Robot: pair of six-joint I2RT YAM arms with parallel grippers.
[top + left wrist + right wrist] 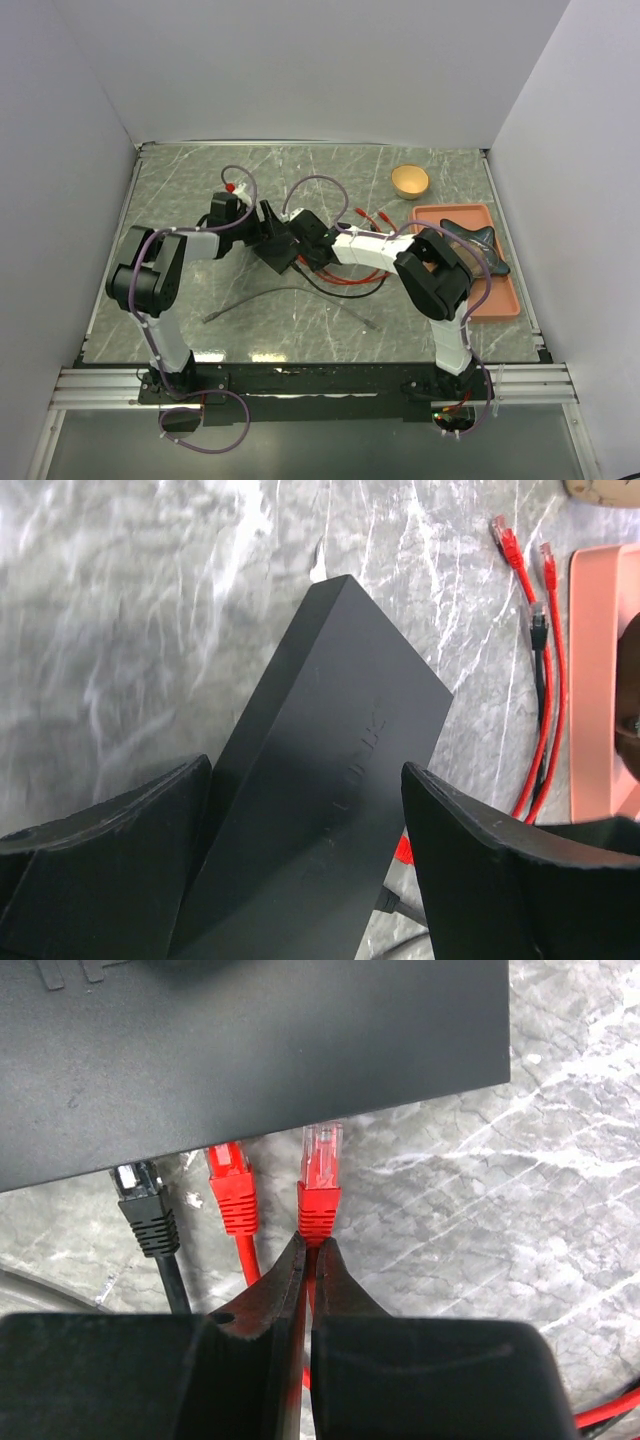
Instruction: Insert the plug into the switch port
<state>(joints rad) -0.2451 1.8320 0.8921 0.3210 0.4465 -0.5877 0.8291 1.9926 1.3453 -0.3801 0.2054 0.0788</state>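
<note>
Right wrist view.
- Right gripper [307, 1255]: fingers clenched on the plug [321, 1175] at the tail of its red boot. The plug's clear tip points to 12 o'clock and meets the long edge of the black box [250, 1050].
- Switch port: hidden beneath that edge. The tip has not yet entered.
- Second red plug [233, 1195] and black plug [145, 1210]: both at 9 o'clock of the held one. Their tips are lost under the same edge, so seating is unclear.

Left wrist view.
- Left gripper [306, 770]: fingers [120, 860] spread wide astride the box. Whether they press its sides cannot be made out.
- Box: its near end is cut off by the frame, and the lettering on the lid is too faint to read.
- Loose red cables [545, 680]: at 2 o'clock, beside the orange tray [600, 680], which is cropped.

Top external view.
- Both grippers and the box: meeting at the centre of the table [200, 190], where they merge into one dark mass.
- Bowl [410, 181]: at 1 o'clock.
- Dark object [470, 240]: in the tray at 3 o'clock, partly covered by the right arm.
</note>
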